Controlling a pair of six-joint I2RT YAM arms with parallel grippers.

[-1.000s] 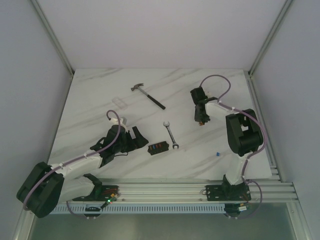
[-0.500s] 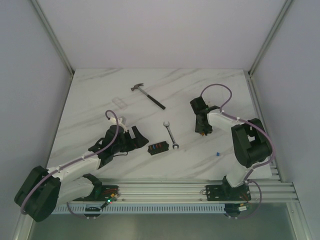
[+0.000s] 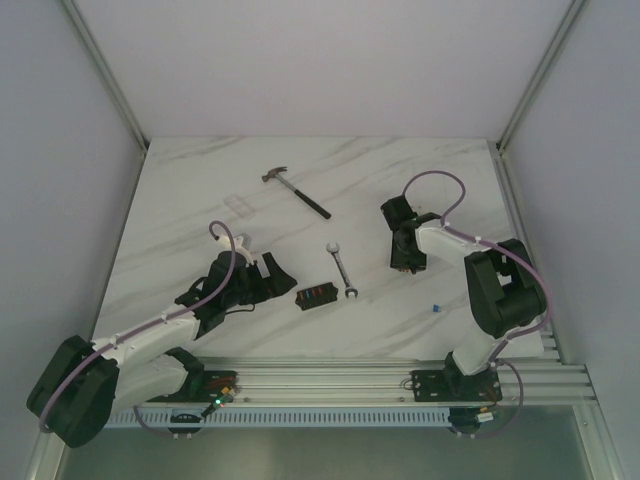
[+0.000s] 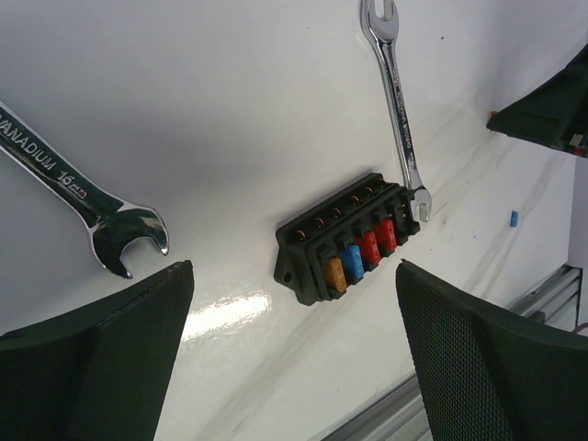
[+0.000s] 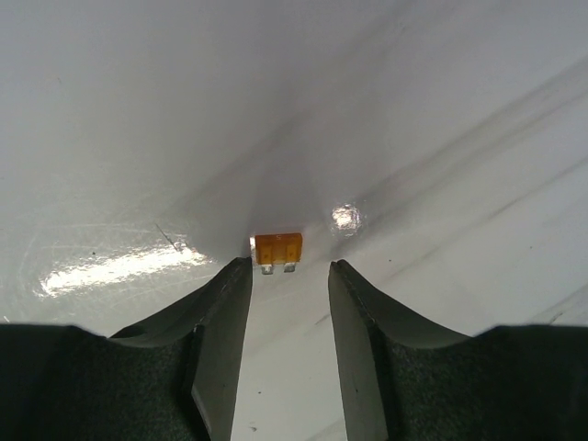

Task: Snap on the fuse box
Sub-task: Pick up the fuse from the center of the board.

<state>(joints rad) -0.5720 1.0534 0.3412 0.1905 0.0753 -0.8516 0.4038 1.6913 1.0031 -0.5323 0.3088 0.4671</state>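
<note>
From above, the fuse box lies flat on the marble table, near its front edge and a little left of centre. A wrench lies at the box's 1 o'clock, its lower end just beside the box. The hammer lies farther back, at about 12 o'clock from the box. The left gripper sits low at the box's 9 o'clock, its fingers spread wide and not touching it. The right gripper points down at the table at 3 o'clock from the wrench, well apart from the box. A small blue fuse lies at its 5 o'clock.

In the left wrist view, the box lies between the two wide-apart fingers and beyond their tips, untouched, with orange, blue and red fuses in a row. A second wrench lies at its 9 o'clock.

In the right wrist view, the fingers stand apart, clamping nothing. An orange fuse lies on the table at their tips, closer to the left-hand one.
</note>
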